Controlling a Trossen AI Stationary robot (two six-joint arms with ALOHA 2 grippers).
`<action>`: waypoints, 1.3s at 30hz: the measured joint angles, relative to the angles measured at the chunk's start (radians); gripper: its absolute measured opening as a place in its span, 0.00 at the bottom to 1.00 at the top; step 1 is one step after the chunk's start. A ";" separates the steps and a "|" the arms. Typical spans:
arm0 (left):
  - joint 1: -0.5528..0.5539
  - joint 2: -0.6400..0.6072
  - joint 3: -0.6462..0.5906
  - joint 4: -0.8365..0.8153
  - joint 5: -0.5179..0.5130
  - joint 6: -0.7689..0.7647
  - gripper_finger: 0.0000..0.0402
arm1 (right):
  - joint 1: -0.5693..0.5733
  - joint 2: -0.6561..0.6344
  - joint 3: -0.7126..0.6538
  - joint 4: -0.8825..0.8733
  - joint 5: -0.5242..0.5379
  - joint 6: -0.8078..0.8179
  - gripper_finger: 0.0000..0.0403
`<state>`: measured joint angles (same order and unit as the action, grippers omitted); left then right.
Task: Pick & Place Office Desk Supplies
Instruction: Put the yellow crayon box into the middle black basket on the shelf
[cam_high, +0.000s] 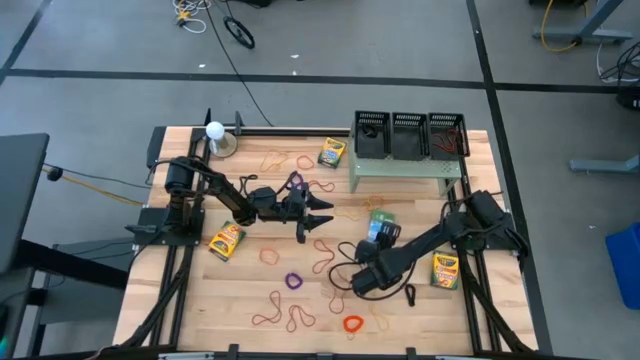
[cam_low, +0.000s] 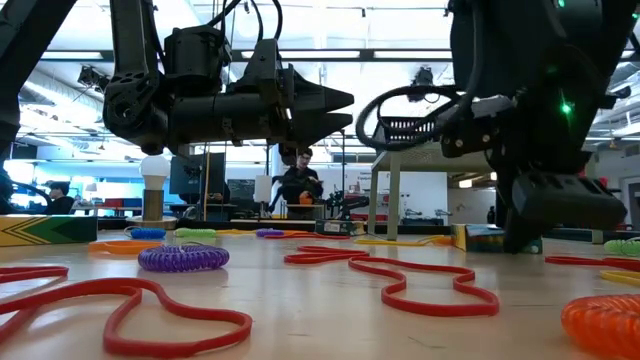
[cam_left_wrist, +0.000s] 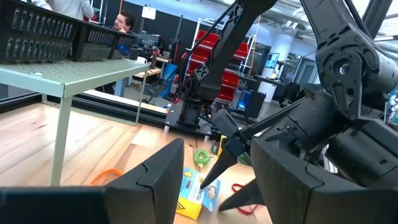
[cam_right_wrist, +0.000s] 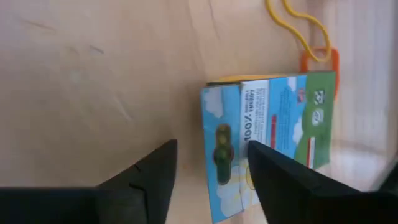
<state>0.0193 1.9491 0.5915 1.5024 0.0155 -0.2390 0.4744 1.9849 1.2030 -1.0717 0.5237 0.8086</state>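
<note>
A blue-and-green crayon box (cam_right_wrist: 267, 137) lies flat on the wooden table (cam_high: 200, 300). My right gripper (cam_right_wrist: 211, 180) stands open just above it, with one end of the box showing past its fingers. From above, that box (cam_high: 380, 220) is right of centre with the right gripper (cam_high: 383, 238) at its near end. My left gripper (cam_high: 322, 213) hangs open over the table's middle with nothing between its fingers (cam_left_wrist: 161, 180); it points toward the right arm. Other crayon boxes (cam_high: 331, 152) (cam_high: 227, 241) (cam_high: 445, 270) and several rubber-band loops (cam_high: 290, 320) lie scattered about.
A pale green stand (cam_high: 405, 168) carrying three black baskets (cam_high: 410, 135) stands at the back right. A white ball on a round base (cam_high: 215, 135) sits at the back left. A purple ring (cam_low: 183, 258) and an orange ring (cam_low: 605, 322) lie near the front.
</note>
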 joint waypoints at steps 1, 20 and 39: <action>0.000 0.000 0.000 0.000 0.000 0.000 0.49 | 0.001 0.000 0.000 -0.009 0.005 0.006 0.45; 0.000 0.000 0.000 0.000 0.000 0.000 0.49 | 0.007 -0.003 0.227 -0.308 -0.042 -0.036 0.01; 0.000 0.000 0.000 0.000 0.000 0.000 0.49 | -0.161 -0.300 0.156 -0.056 -0.320 -0.138 0.01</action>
<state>0.0193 1.9491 0.5915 1.5027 0.0158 -0.2386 0.3134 1.6852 1.3594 -1.1279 0.2036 0.6705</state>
